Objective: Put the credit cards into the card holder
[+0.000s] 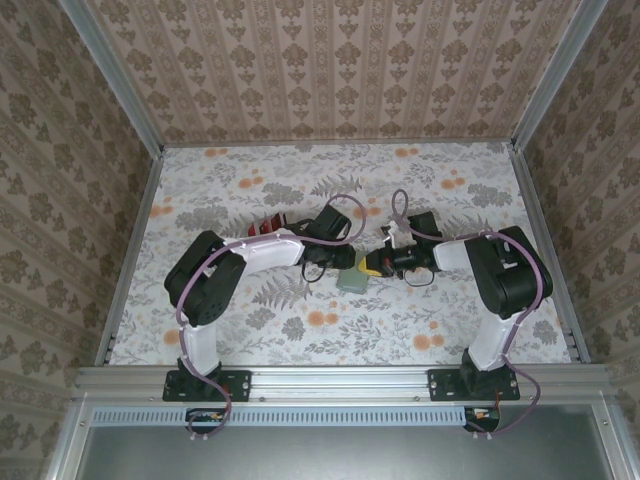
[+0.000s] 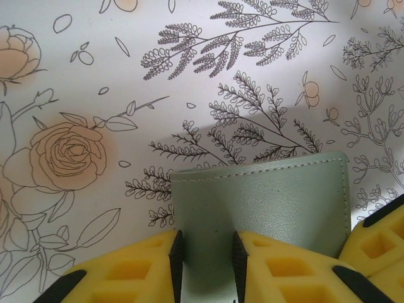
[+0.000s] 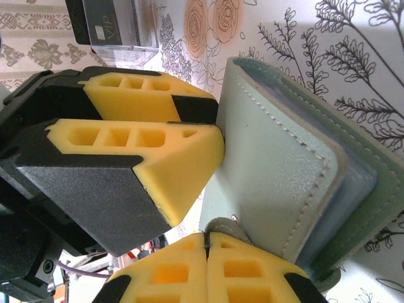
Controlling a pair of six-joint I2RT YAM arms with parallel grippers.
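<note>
Top view: red-and-white block [image 1: 267,225] at 10 o'clock from tabletop [image 1: 250,180] centre. Both arms meet mid-tabletop. Left tool [image 2: 204,249] sits at 11 o'clock of card holder [image 2: 271,202], part open against it: nothing is between the yellow fingers [image 2: 136,271], both tips at the outer face of one grey-green cover. Holder lies just toward 6 o'clock of centre, slightly open, and pale clear sleeves [image 3: 356,189] show between the covers in the right wrist view. Right tool [image 3: 206,243] is at 1 o'clock of the holder, clenched, fingertips pressed flat together on the holder's small snap tab [image 3: 221,224]. Clear box with dark card marked VIP [image 3: 113,28] at 11 o'clock in the right wrist view, behind the left tool. Can't tell if any card sits in the sleeves.
</note>
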